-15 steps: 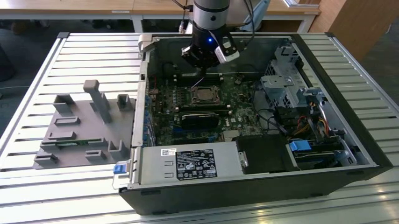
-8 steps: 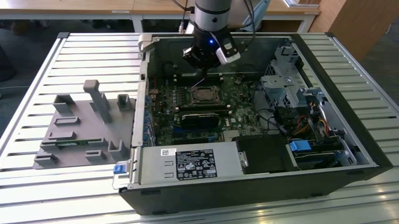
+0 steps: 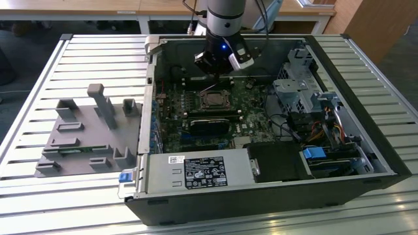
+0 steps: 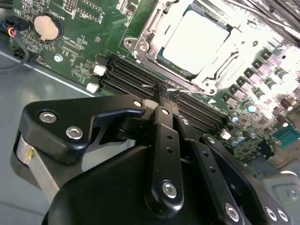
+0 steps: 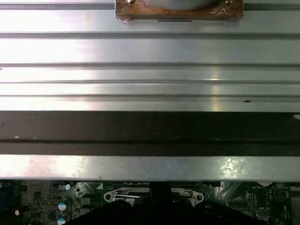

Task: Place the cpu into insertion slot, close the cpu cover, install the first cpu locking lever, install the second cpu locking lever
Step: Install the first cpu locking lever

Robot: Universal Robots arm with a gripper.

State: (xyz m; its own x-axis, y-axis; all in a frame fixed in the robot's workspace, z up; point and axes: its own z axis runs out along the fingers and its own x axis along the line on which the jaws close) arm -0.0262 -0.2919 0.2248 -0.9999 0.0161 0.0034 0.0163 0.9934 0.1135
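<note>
A slatted metal table (image 3: 39, 196) stands before wooden desks (image 3: 78, 6).

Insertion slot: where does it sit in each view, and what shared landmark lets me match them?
Exterior view: slot mid-board, just below the gripper.
Second wrist view: slot just beyond the gripper, cpu seated in it.
First wrist view: what looks like the slot's silvery rim shows beside the dark gripper.
Shared landmark: the green board around the slot.

cpu (image 4: 194, 40): seated in insertion slot (image 4: 164, 60) | cpu cover (image 4: 149, 29): flat around it
</note>
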